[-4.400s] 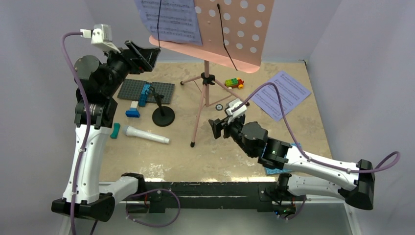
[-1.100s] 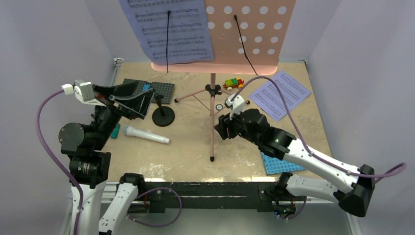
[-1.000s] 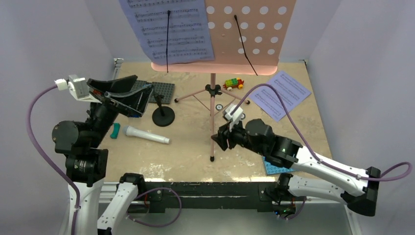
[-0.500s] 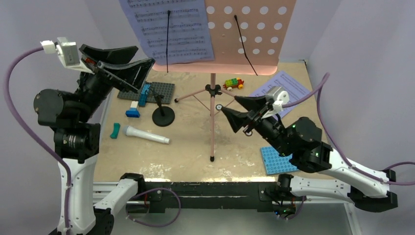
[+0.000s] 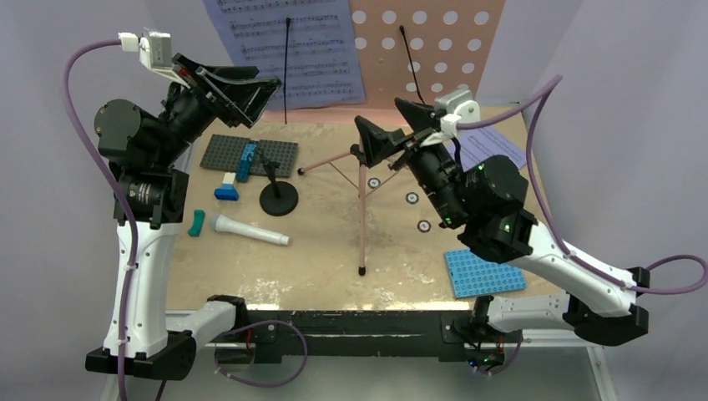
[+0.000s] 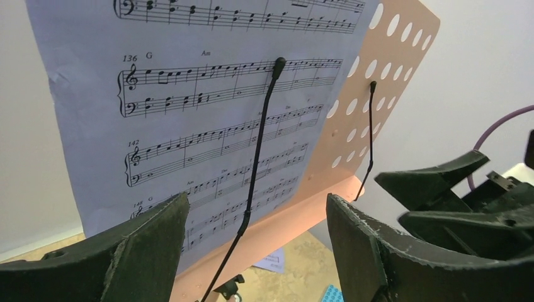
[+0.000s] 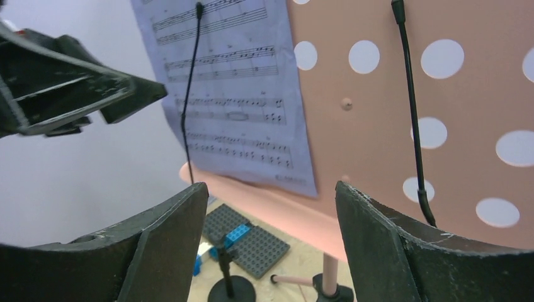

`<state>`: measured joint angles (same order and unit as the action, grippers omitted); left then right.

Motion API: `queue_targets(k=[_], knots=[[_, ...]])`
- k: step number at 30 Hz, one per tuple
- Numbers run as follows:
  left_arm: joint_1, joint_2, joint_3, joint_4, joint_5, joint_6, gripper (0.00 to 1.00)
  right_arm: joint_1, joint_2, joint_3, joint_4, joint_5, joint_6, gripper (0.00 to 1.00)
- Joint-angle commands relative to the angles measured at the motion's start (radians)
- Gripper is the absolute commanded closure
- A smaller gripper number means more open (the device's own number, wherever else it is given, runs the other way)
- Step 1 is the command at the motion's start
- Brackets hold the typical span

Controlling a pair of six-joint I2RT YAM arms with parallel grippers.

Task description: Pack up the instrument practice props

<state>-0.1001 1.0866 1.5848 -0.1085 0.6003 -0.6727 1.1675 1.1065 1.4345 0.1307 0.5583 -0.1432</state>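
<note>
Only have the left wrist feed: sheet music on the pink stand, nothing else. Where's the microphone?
Observer: The microphone lies flat on the table, left of the pink stand's legs, with nothing gripping it.
Operator: And its stand?
Observer: The mic stand is upright just beyond the microphone, next to the grey plate.
Operator: Any loose pages?
Observer: One page lies flat at the far right of the table, partly hidden behind the right arm.
</note>
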Motion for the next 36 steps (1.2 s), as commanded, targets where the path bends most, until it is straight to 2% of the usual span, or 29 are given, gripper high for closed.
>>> queue_targets(k=[1,7,15,31,36], knots=[[0.002,-0.026,-0.012,0.069,0.028,-0.024,0.17,-0.059,0.064,0.109,-0.024,-0.008,0.022,0.21],[0.000,-0.025,-0.030,0.078,0.042,-0.030,0.17,-0.127,0.132,0.188,-0.127,-0.026,0.180,0.20],[0.000,-0.040,-0.045,0.074,0.049,-0.024,0.17,-0.160,0.224,0.299,-0.244,-0.017,0.271,0.16],[0.000,-0.050,-0.062,0.083,0.061,-0.039,0.17,-0.175,0.330,0.388,-0.288,0.004,0.314,0.16],[0.000,-0.050,-0.070,0.092,0.067,-0.049,0.17,-0.176,0.330,0.381,-0.264,-0.033,0.310,0.19]])
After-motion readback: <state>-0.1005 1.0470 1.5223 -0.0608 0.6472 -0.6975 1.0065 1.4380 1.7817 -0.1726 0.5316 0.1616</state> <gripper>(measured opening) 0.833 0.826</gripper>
